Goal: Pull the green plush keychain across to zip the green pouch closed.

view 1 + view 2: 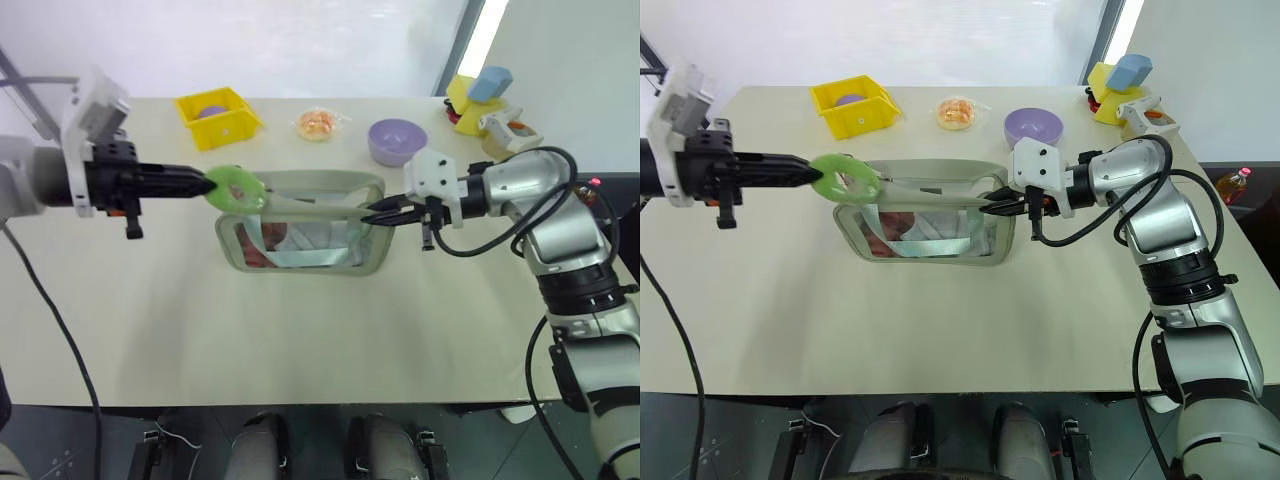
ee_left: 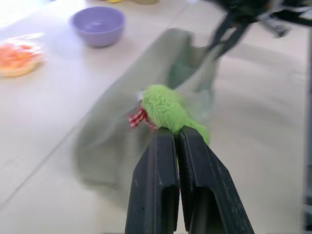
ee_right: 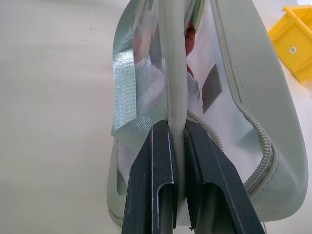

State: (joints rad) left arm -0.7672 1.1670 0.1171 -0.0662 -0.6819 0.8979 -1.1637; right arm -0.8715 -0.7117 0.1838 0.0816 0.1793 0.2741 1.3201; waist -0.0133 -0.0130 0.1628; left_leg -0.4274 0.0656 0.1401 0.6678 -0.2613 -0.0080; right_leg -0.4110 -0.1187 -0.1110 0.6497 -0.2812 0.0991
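The green pouch (image 1: 325,185) lies in the middle of the table, its clear window showing items inside. The green plush keychain (image 1: 236,190), a fuzzy ring, hangs above the pouch's left end. My left gripper (image 1: 203,183) is shut on the ring's rim, and the left wrist view shows the plush (image 2: 163,107) pinched at the fingertips (image 2: 165,139). My right gripper (image 1: 370,213) is shut on a pale green band at the pouch's right end; the right wrist view has that band (image 3: 174,73) running between its fingers (image 3: 156,146). The zipper (image 3: 253,131) runs beside it.
At the table's far side stand a yellow bin (image 1: 218,117), an orange-filled packet (image 1: 318,124) and a purple bowl (image 1: 397,141). Yellow and blue items (image 1: 480,95) sit at the far right corner. Bare tabletop (image 1: 300,340) lies in front of the pouch.
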